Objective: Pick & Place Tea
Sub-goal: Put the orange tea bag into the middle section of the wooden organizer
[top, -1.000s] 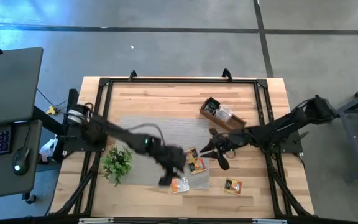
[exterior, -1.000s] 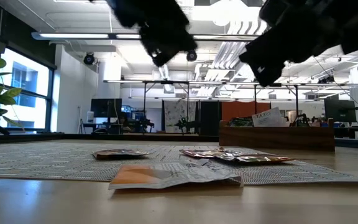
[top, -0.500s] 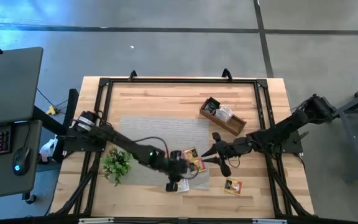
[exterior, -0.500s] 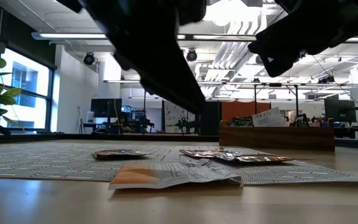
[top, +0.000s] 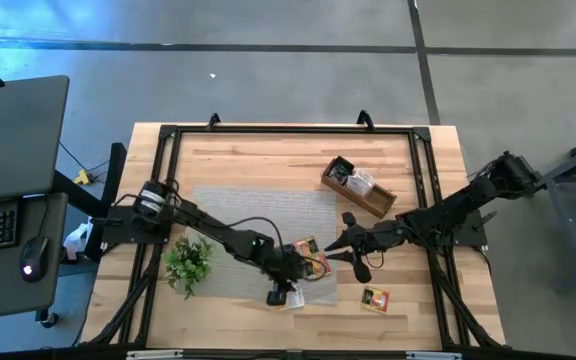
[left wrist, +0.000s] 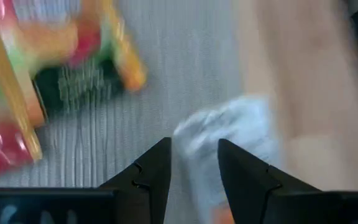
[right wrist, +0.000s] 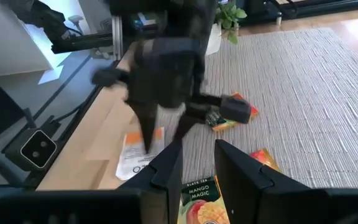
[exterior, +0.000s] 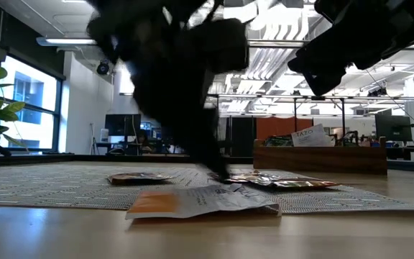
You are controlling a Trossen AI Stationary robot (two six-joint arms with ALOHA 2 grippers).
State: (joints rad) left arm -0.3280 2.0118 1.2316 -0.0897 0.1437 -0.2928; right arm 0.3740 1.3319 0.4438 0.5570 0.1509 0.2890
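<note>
The left gripper (top: 285,292) is held just above the white-and-orange sachet (top: 291,298) at the mat's (top: 258,210) near edge, fingers spread astride its end; the right gripper (top: 340,246), fingers slightly parted and empty, is held farther off

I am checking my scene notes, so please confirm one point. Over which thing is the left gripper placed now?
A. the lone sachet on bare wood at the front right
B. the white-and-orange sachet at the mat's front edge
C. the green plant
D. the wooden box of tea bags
B: in the high view the left gripper hangs over the white-and-orange sachet at the mat's front edge, its fingers apart above the sachet.
</note>
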